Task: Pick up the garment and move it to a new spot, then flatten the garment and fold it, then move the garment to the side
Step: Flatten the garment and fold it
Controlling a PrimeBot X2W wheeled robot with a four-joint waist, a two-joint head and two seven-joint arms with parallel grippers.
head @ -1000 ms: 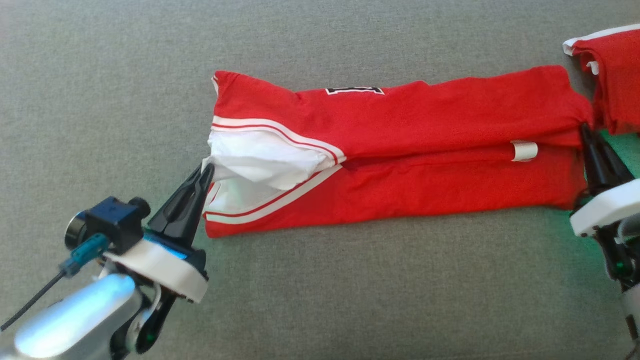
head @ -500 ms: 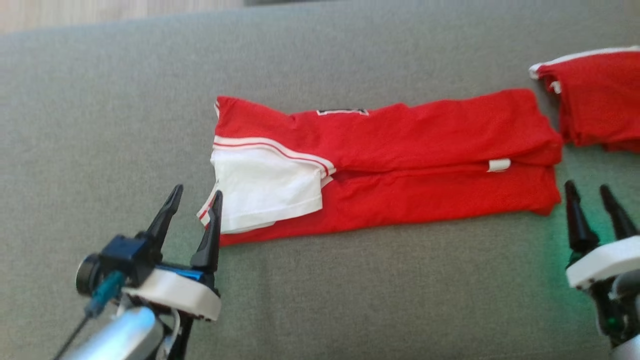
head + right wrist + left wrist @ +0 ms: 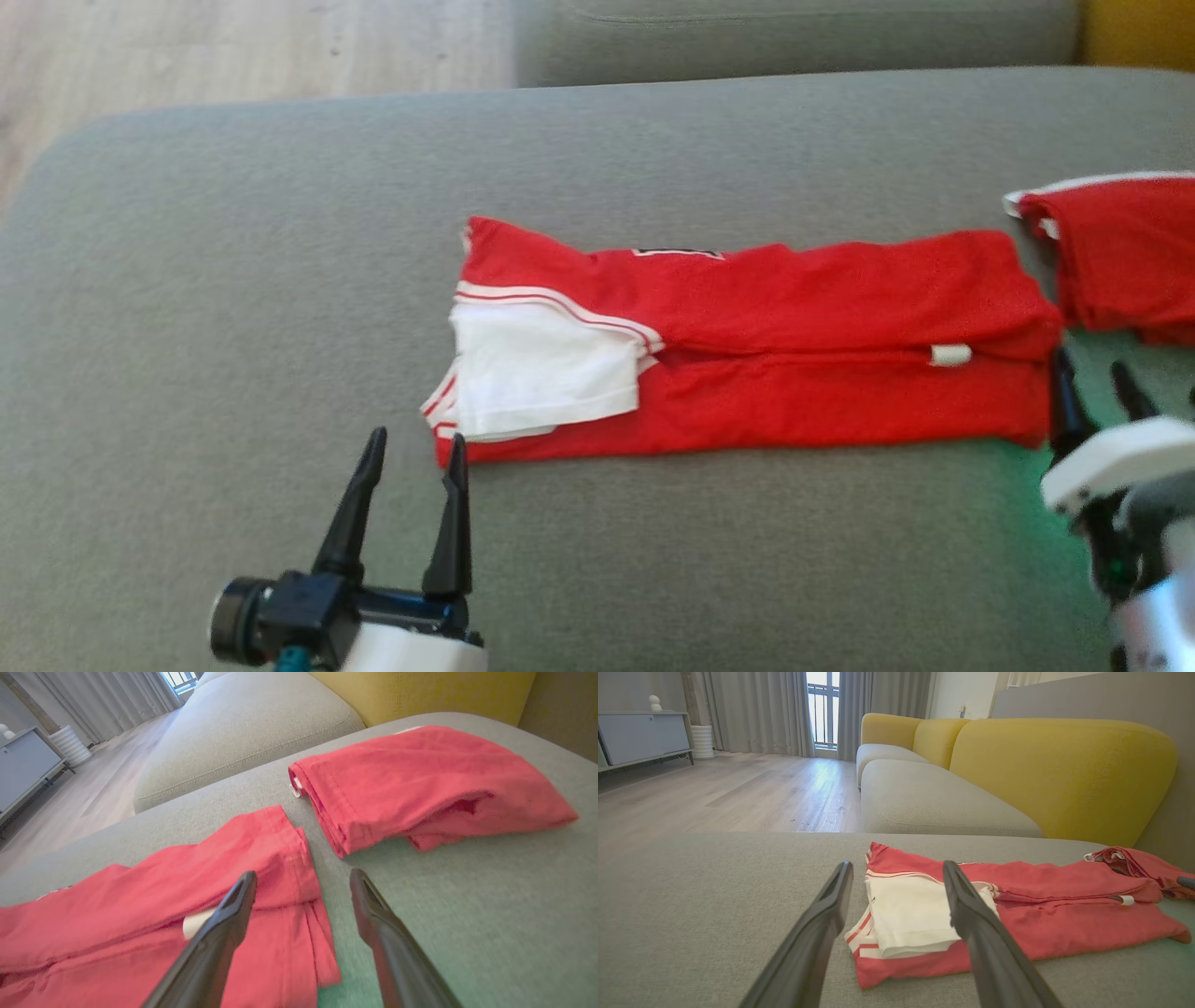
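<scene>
The garment point(image 3: 794, 336) is a red jersey with a white striped panel at its left end, folded into a long strip on the grey sofa seat point(image 3: 233, 308). It also shows in the left wrist view as the garment point(image 3: 1055, 919) and in the right wrist view as the garment point(image 3: 140, 914). My left gripper point(image 3: 414, 450) stands open just in front of the garment's lower left corner, touching nothing. At the garment's right end my right gripper point(image 3: 1092, 373) is open too, clear of the cloth.
A second folded red garment point(image 3: 1120, 252) lies at the far right, close to the first one's end; it is large in the right wrist view point(image 3: 430, 784). Yellow sofa backs point(image 3: 1064, 770) rise behind. Wooden floor point(image 3: 233, 47) lies beyond the seat's rounded left edge.
Both grippers let go of the garment's ends, opened and pulled back toward me. The white panel dropped flat. The head camera tilted up, bringing the floor and seat edge into view.
</scene>
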